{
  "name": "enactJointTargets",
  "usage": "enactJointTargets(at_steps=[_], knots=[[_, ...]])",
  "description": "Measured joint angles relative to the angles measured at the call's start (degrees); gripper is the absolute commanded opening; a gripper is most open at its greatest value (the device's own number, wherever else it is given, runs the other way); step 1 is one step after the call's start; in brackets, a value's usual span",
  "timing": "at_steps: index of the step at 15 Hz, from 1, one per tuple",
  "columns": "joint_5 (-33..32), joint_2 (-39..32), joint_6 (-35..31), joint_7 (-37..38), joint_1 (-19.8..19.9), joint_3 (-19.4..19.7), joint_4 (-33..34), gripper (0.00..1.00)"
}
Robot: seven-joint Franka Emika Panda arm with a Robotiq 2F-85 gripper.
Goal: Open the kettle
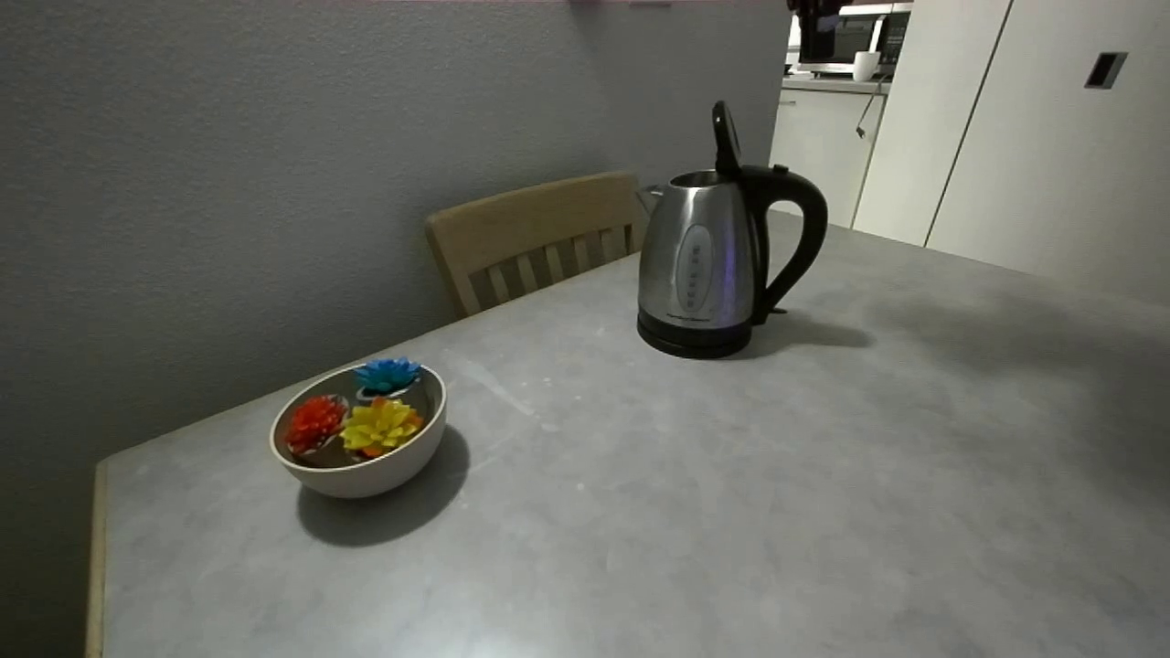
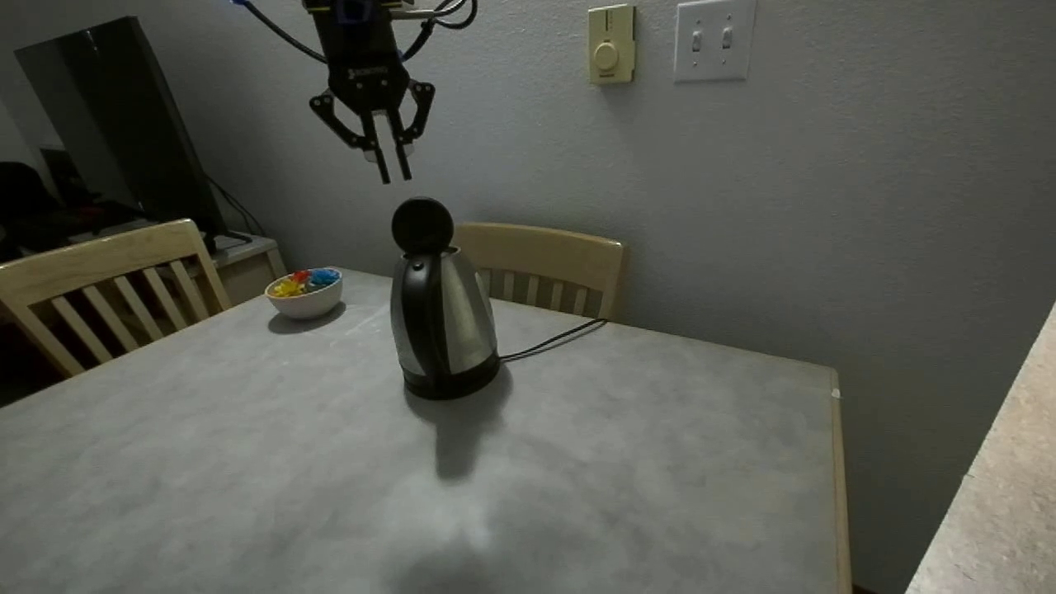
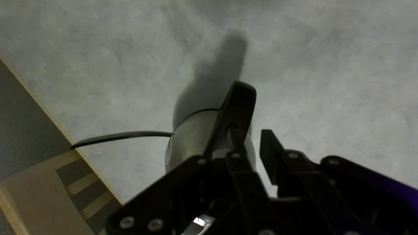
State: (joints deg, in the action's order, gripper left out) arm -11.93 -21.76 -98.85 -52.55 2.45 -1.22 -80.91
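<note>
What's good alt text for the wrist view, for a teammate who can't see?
A steel kettle seen from above on a grey table, its black handle pointing toward the picture's top. The pincer, slightly open, fills the lower foreground and hides much of the kettle. A black cord runs left to the table edge, near a wooden chair.

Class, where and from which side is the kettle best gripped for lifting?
Probably the outer bend of the black handle, approached from the side opposite the spout, fingers straddling it: it arches clear of the kettle's body, and the raised lid may hinder a top approach.
</note>
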Motion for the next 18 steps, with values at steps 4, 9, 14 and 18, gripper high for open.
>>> enactJointTargets(at_steps=[4, 9, 14, 18], knots=[[0.0, 0.0, 0.0, 0.0, 0.01, 0.0, 0.0, 0.81], [1.25, 0.0, 0.59, 0.76, 0.12, 0.0, 0.0, 1.0], [4.35, 0.0, 2.48, 5.32, 0.13, 0.01, 0.04, 1.0], [6.11, 0.09, 3.08, 8.25, 0.11, 0.01, 0.08, 1.0]])
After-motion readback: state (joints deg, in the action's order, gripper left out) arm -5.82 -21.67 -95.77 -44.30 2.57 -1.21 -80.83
